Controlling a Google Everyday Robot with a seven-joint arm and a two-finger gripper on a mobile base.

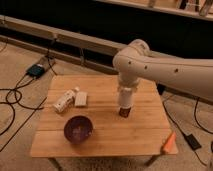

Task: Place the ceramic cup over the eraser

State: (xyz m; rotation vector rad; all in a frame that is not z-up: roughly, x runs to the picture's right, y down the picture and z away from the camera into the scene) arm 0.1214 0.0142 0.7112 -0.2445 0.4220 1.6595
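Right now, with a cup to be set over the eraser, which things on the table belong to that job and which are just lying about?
Belong to the job:
eraser, dark block under the arm's tip
gripper, shut, directly above the eraser
ceramic cup, not clearly visible

Just lying about:
purple bowl
white bottle
pale flat block

A wooden slatted worktop (107, 135) carries a dark purple bowl (78, 129) near its front left. Behind the bowl a white bottle (65, 101) lies on its side, just beside a pale flat block (81, 99). The dark eraser (124, 113) stands right of centre, under the tool (125, 105).
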